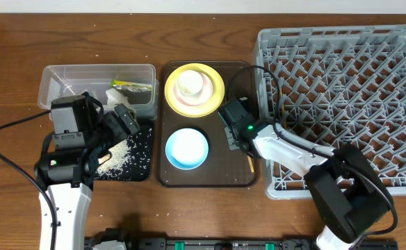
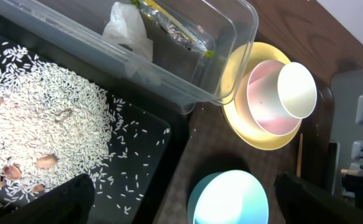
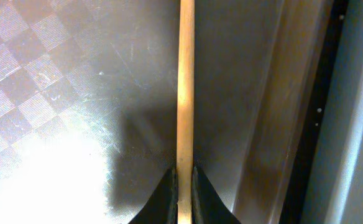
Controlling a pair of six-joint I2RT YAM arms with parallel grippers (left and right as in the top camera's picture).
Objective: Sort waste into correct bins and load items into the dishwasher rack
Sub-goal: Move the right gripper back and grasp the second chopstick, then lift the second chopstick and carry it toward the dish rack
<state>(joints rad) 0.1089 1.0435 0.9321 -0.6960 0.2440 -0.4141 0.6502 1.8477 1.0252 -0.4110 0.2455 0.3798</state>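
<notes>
Our right gripper (image 3: 183, 179) is clamped on a chopstick (image 3: 185, 81). We should lift it level toward the rack (image 1: 328, 32). Our left gripper (image 2: 181, 186) hangs wide apart.

Overhead straight down; left wrist nearer, sharing yellow plate (image 1: 218, 90) (image 2: 256, 138); right perhaps closest.

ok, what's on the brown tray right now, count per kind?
plate: 1
bowls: 2 (blue bowl, pink bowl on the plate)
cup: 1, lying in the pink bowl
chopstick: 1 in view
total: 5 on the tray
</notes>
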